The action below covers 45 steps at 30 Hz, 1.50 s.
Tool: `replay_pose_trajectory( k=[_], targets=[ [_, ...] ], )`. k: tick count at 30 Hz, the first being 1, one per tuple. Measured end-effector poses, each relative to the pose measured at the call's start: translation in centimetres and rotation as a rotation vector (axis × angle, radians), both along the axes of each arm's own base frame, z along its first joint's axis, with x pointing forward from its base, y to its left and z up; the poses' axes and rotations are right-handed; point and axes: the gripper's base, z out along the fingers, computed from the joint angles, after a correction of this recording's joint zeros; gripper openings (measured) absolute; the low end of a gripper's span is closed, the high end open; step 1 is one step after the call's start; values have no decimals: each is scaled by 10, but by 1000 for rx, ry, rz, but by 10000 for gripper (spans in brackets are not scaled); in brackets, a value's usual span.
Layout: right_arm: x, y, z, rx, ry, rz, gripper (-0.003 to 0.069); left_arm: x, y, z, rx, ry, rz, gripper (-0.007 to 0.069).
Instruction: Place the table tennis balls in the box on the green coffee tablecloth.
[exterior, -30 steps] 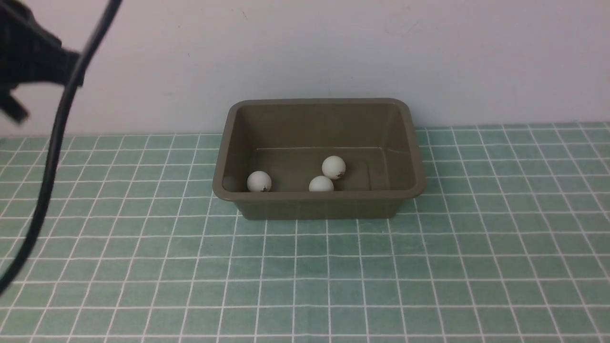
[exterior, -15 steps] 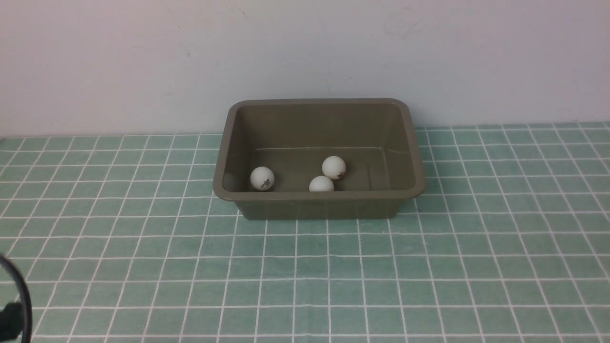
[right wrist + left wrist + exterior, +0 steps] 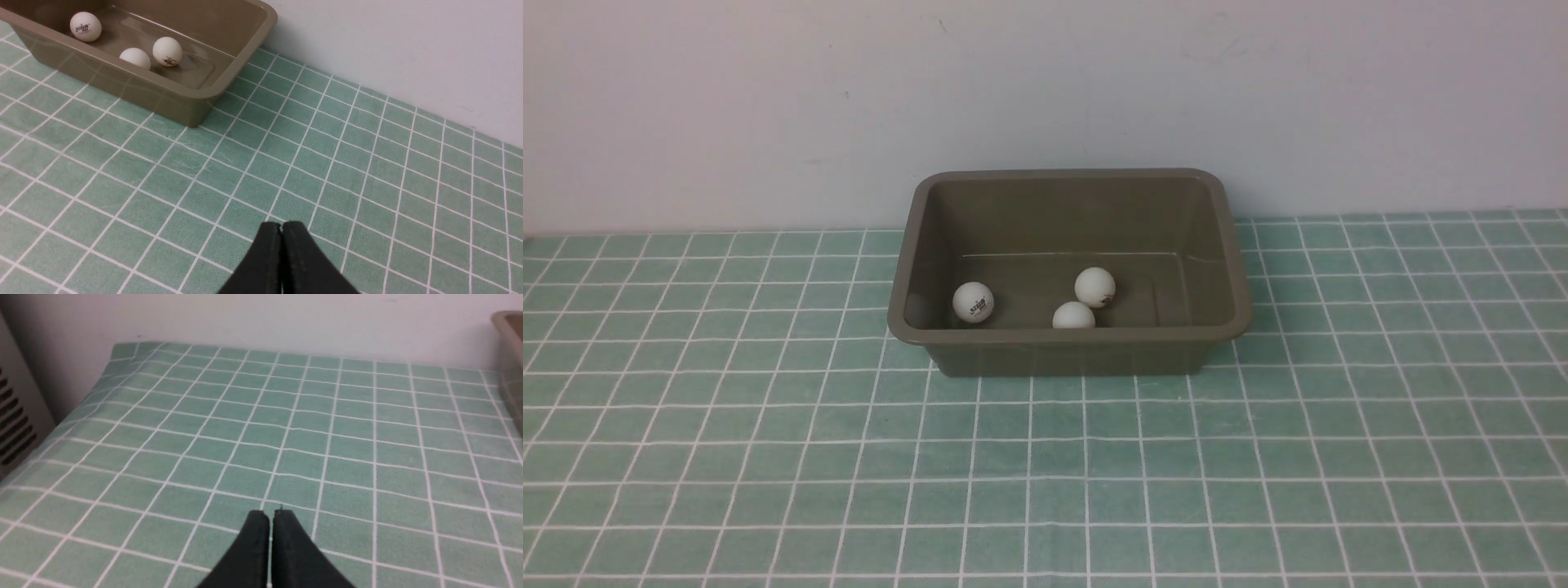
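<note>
The olive-brown box (image 3: 1068,339) stands on the green coffee tablecloth (image 3: 1045,457) near the back wall. Three white table tennis balls lie inside it: one at the left (image 3: 973,302), one in the middle by the near wall (image 3: 1074,316), one just behind that (image 3: 1094,287). The right wrist view shows the same box (image 3: 175,96) and balls (image 3: 167,51). My left gripper (image 3: 271,514) is shut and empty over bare cloth, well left of the box. Likewise shut and empty, my right gripper (image 3: 282,226) hangs over cloth to the box's right. Neither arm shows in the front view.
A pale wall (image 3: 1045,98) runs behind the cloth. The left wrist view catches the box's corner (image 3: 508,330) and a grey vented panel (image 3: 16,416) beside the cloth's left edge.
The left arm and its cable have drawn back out of the front view. The left ball in the box has rolled slightly to the right, its logo now showing.
</note>
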Motion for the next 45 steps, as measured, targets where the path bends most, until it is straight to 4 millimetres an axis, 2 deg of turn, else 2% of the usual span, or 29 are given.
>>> replay_pose_trajectory(
  k=[3, 7, 12, 17, 20, 26, 33, 45],
  targets=[
    [0, 0, 0, 0, 0, 0, -16, -2, 5, -3, -97, 4, 109, -4],
    [0, 0, 0, 1, 0, 0, -16, -3, 6, -4, -145, 1, 139, -4],
    [0, 0, 0, 2, 0, -1, -16, -2, 4, -1, -150, -27, 122, -4],
    [0, 0, 0, 3, 1, -1, -16, 2, -3, 10, -144, -147, 31, -4],
    [0, 0, 0, 3, 1, -1, -16, 3, -6, 9, -116, -130, -9, -4],
    [0, 0, 0, 3, 1, -1, -16, 1, -13, -3, 40, 37, -130, -4],
    [0, 0, 0, 4, 1, -2, -16, 1, -17, -4, 224, 61, -232, -4],
    [0, 0, 0, 0, 0, -3, -16, 1, -17, -4, 230, 61, -235, -4]
  ],
)
